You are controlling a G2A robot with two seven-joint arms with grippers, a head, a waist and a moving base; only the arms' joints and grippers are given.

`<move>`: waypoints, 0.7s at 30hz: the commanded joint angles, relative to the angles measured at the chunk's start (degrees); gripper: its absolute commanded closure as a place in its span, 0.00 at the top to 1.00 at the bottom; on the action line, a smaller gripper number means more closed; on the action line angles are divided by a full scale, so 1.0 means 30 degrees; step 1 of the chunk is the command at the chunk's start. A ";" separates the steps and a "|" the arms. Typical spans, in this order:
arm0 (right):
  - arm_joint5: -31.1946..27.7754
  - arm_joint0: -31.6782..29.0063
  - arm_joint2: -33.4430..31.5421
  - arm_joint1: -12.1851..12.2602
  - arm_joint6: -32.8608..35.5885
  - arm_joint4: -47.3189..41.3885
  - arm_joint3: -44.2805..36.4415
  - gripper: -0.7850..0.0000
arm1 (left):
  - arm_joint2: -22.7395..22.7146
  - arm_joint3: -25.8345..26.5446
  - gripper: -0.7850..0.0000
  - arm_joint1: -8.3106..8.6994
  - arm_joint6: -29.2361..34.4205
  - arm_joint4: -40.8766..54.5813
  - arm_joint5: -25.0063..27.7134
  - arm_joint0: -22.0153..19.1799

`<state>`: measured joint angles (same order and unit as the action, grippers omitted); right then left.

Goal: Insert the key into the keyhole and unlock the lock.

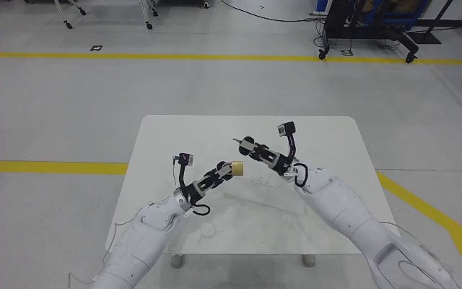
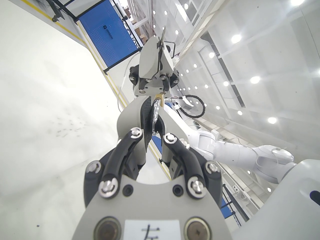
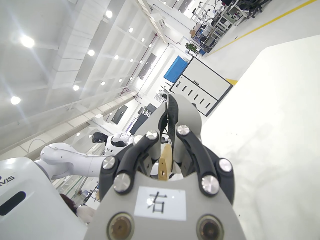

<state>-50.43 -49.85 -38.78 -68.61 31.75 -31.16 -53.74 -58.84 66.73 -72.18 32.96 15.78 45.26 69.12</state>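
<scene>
Lying beneath the lock: white table

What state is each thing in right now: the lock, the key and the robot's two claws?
Brass padlock: held above the white table, key not in it.
Thin metal key: held aloft, apart from the padlock.
Left gripper: shut on the padlock.
Right gripper: shut on the key.
</scene>
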 commanded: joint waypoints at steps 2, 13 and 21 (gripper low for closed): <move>0.0003 0.0000 0.0165 -0.0162 0.0873 0.0001 -0.0020 0.00 | -0.0154 -0.0132 0.00 0.0031 0.0134 0.0174 0.0005 -0.0043; -0.0461 -0.0295 -0.0864 -0.0206 0.1585 -0.0075 0.0143 0.00 | -0.0406 -0.0318 0.00 0.0071 0.0676 0.0727 -0.1649 -0.0339; -0.0664 -0.0396 -0.1201 -0.0139 0.1416 -0.0127 0.0128 0.00 | -0.0473 -0.0331 0.00 0.0113 0.0676 0.0104 -0.1852 -0.0446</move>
<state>-52.42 -51.04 -42.38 -69.02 36.00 -31.55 -53.36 -60.26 65.74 -71.83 34.99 16.12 39.70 67.78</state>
